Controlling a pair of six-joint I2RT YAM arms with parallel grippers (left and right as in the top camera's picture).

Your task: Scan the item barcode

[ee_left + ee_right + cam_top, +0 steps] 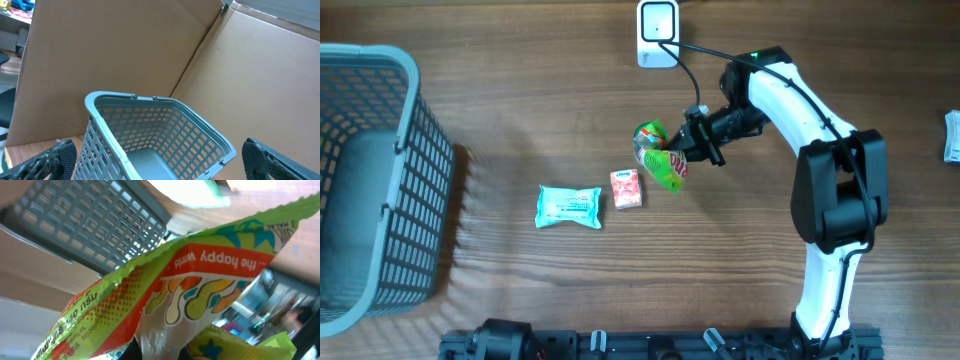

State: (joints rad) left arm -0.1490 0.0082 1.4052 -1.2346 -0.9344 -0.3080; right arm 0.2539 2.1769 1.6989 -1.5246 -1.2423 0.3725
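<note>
The item is a green and orange candy bag (661,158), held crumpled above the table's middle. My right gripper (694,138) is shut on its right edge. In the right wrist view the bag (200,280) fills the frame, its printed foil pinched between the dark fingers of the right gripper (165,352) at the bottom edge. No barcode shows on the side I see. A white scanner (658,35) stands at the table's far edge, beyond the bag. My left gripper (162,162) stands wide open with nothing between its fingers, looking at the basket (150,135).
A grey-blue mesh basket (380,190) takes up the left end of the table. A light blue packet (568,207) and a small red packet (626,188) lie left of the bag. A white item (952,135) sits at the right edge. My right arm's own cable (692,70) runs near the scanner.
</note>
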